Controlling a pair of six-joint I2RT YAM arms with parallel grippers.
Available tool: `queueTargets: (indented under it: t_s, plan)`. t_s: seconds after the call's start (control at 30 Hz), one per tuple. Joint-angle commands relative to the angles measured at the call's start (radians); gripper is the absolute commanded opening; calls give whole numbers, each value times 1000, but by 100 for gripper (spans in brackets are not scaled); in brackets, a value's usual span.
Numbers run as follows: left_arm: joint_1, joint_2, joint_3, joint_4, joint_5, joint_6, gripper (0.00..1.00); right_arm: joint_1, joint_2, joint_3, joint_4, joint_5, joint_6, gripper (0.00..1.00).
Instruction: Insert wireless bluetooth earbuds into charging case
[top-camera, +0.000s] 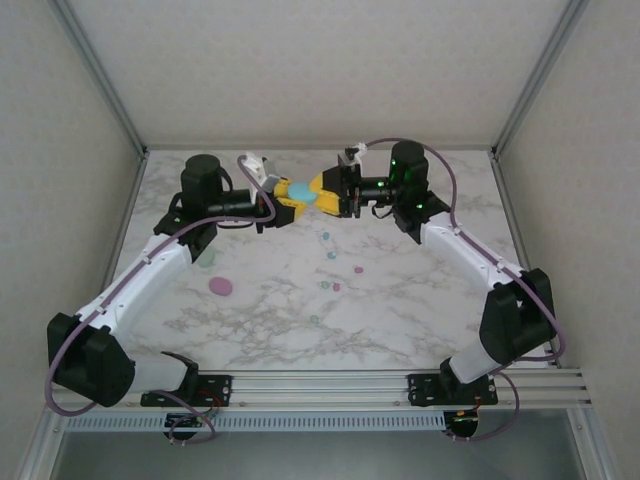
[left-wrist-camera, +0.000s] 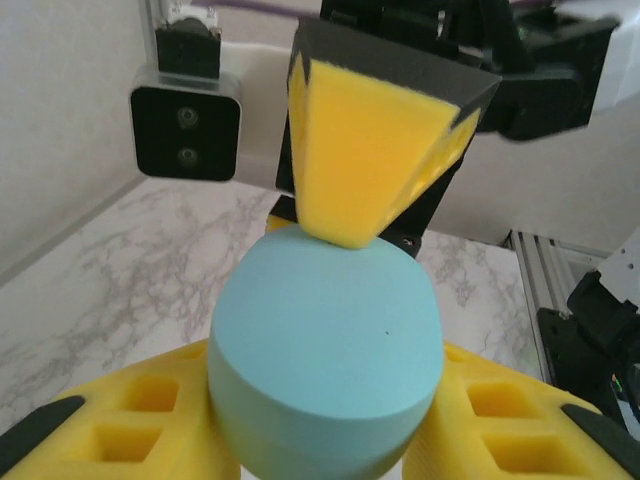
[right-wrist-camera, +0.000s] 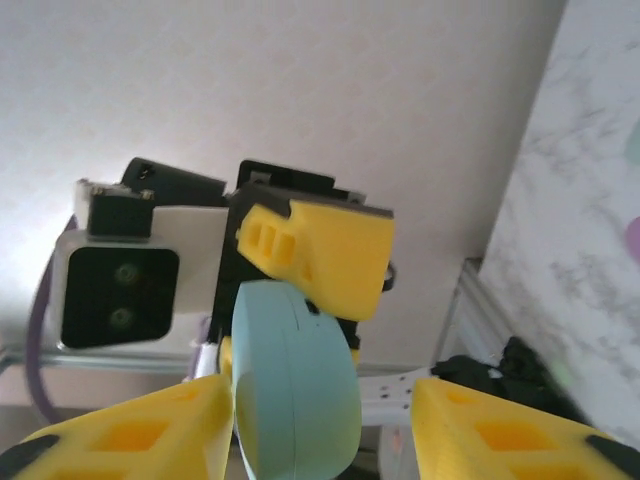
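Note:
A cyan oval charging case (top-camera: 301, 194) hangs above the back of the table, closed, with my left gripper (top-camera: 296, 199) shut on it. In the left wrist view the case (left-wrist-camera: 325, 340) sits between my yellow fingers (left-wrist-camera: 130, 420). My right gripper (top-camera: 320, 192) faces it, open. In the right wrist view one right finger (right-wrist-camera: 140, 440) touches the case's (right-wrist-camera: 295, 380) flat face and the other finger (right-wrist-camera: 520, 430) stands apart. Tiny earbuds lie on the marble: cyan (top-camera: 325, 237), pink (top-camera: 358, 268) and mint green (top-camera: 314, 320), among others.
A pink oval case (top-camera: 220, 287) lies on the marble table (top-camera: 420, 310) left of centre, beside my left forearm. A pale green shape (top-camera: 207, 260) shows partly under that arm. White walls and metal posts close in the back and both sides.

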Motion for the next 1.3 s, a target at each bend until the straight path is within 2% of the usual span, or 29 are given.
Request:
queueTargets:
  t_s: [0.0, 0.07, 0.1, 0.2, 0.5, 0.63, 0.83, 0.97, 1.13, 1.2, 1.27]
  plan:
    - [-13, 10, 83, -217, 38, 127, 25, -4, -84, 109, -457, 143, -407, 60]
    - [-14, 25, 121, -335, 45, 188, 25, -6, -112, 135, -569, 215, -514, 65]
    - [-15, 31, 130, -364, 50, 201, 25, -9, -116, 136, -572, 189, -526, 67]
    - [-18, 32, 128, -363, 52, 195, 25, -6, -75, 138, -507, 49, -402, 71]
    - [-31, 34, 126, -268, 37, 131, 26, 1, -45, -13, -160, -14, -119, 69]
    - [-35, 28, 114, -205, 14, 98, 27, 11, -28, -65, 69, -50, 39, 63]
    - [-38, 29, 105, -135, -1, 54, 28, 28, -7, -87, 262, -70, 176, 50]
    - [-38, 32, 106, -128, -6, 52, 28, 30, 3, -103, 331, -66, 229, 45]
    - [-38, 36, 111, -128, -15, 53, 28, 31, 4, -108, 357, -62, 252, 28]
    - [-38, 37, 107, -128, -27, 49, 33, 30, 0, -114, 366, -46, 261, 19]
    - [-38, 36, 99, -84, -26, 38, 35, 30, -3, -127, 407, -26, 293, 16]
